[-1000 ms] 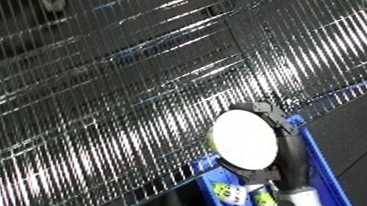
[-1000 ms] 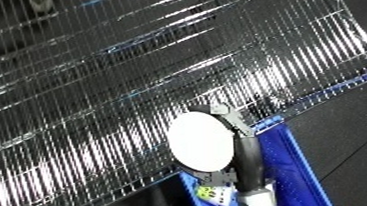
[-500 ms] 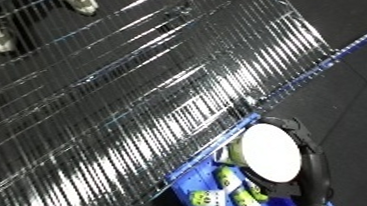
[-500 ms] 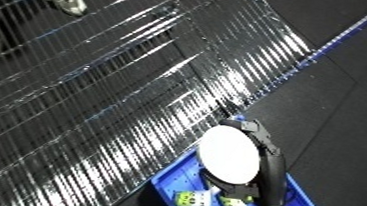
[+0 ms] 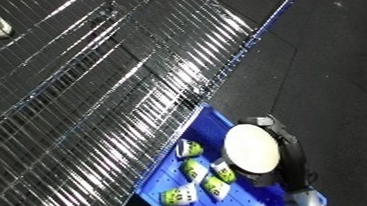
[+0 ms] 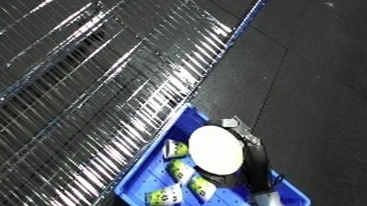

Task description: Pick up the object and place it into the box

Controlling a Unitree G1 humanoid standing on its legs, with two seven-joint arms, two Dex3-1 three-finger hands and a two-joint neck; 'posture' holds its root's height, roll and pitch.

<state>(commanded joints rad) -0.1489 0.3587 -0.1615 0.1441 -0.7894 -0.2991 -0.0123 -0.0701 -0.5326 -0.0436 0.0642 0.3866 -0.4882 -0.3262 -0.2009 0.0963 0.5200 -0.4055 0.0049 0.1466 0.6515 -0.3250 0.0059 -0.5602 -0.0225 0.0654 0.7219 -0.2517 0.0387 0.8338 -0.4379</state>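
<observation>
Left eye view showed the right hand (image 5: 285, 154) over the blue bin (image 5: 178, 164), its black fingers curled behind a white disc (image 5: 251, 150) that it seemed to grip. Small green-and-white cups (image 5: 189, 149) lay in the bin beside and beneath it. A wire rack (image 5: 99, 94) stood close along the bin's far edge. Judged step: placing. Next, lower the disc and let go. No left hand showed.

Shiny metal wire racking (image 5: 91, 95) glints across the upper left; glossy blue plastic bin (image 6: 139, 180) at the bottom; matt, dark, speckled floor (image 5: 321, 60) on the right.
</observation>
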